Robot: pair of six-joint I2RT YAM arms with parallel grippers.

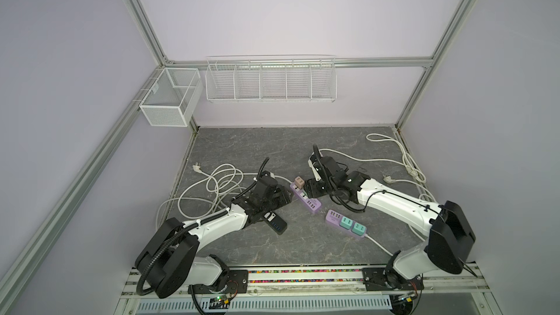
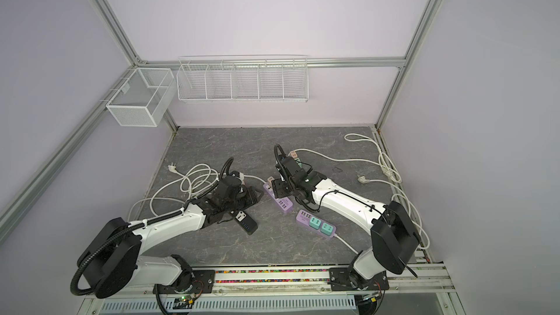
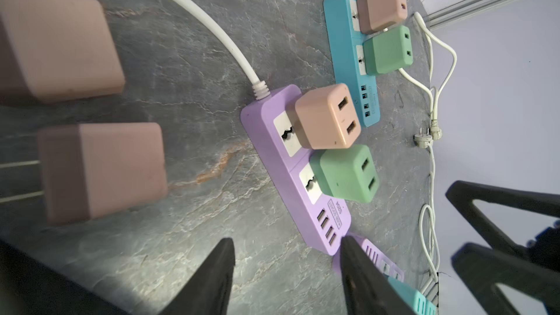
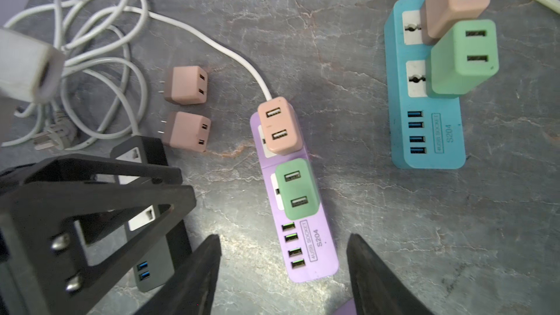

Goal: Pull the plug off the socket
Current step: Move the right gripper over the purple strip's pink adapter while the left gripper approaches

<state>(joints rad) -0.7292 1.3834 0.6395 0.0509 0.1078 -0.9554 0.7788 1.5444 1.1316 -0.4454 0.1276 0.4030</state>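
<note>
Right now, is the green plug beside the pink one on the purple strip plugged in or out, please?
Plugged in: the green plug sits flush on the purple strip, no prongs showing.

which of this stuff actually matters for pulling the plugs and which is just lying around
Job in hand:
- purple strip
- its pink plug and green plug
- right gripper and left gripper, both open

Lying about:
- loose pink plugs
- black strip
- coiled white cable
- wire baskets
</note>
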